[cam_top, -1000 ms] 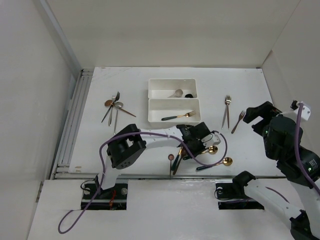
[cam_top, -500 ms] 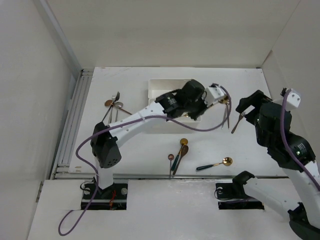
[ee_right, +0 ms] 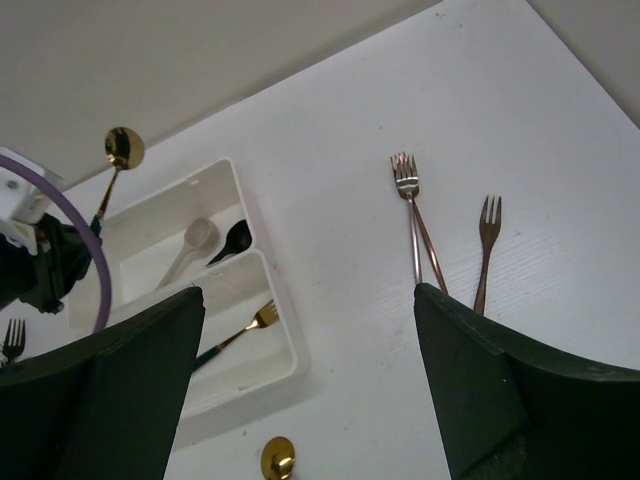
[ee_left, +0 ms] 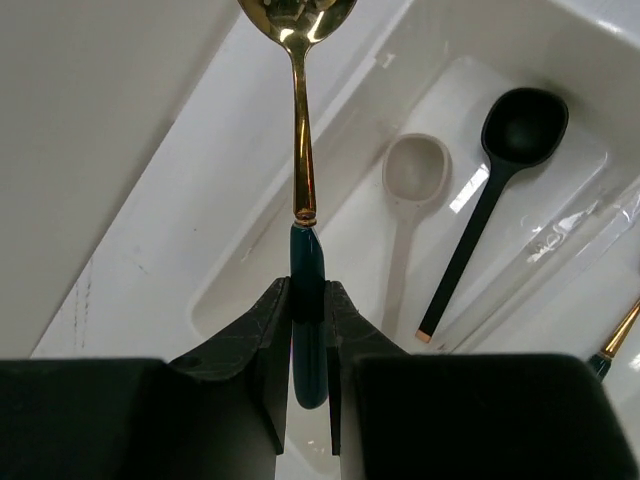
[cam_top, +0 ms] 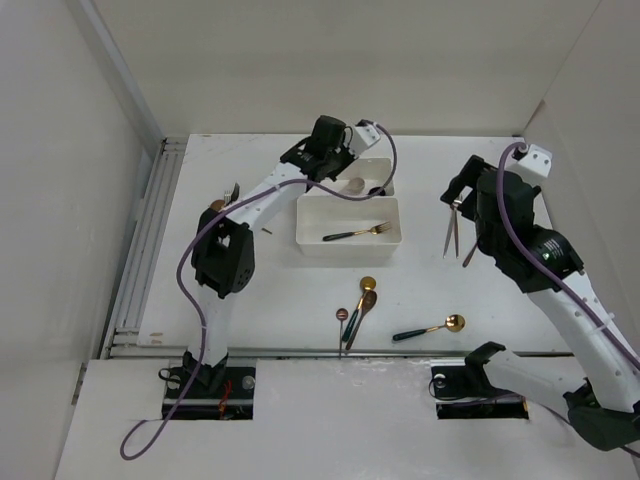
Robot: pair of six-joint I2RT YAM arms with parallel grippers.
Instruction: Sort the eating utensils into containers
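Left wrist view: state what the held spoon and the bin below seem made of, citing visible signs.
The held spoon: likely polished gold-toned metal, mirror glints; its handle glossy dark green, perhaps enamel or resin. The bin: probably white plastic, smooth moulded rounded walls.

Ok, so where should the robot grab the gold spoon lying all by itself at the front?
Probably mid-handle, from straight above. The gold spoon lies flat and alone, and its dark handle is slim and straight, so the jaws can close across it.
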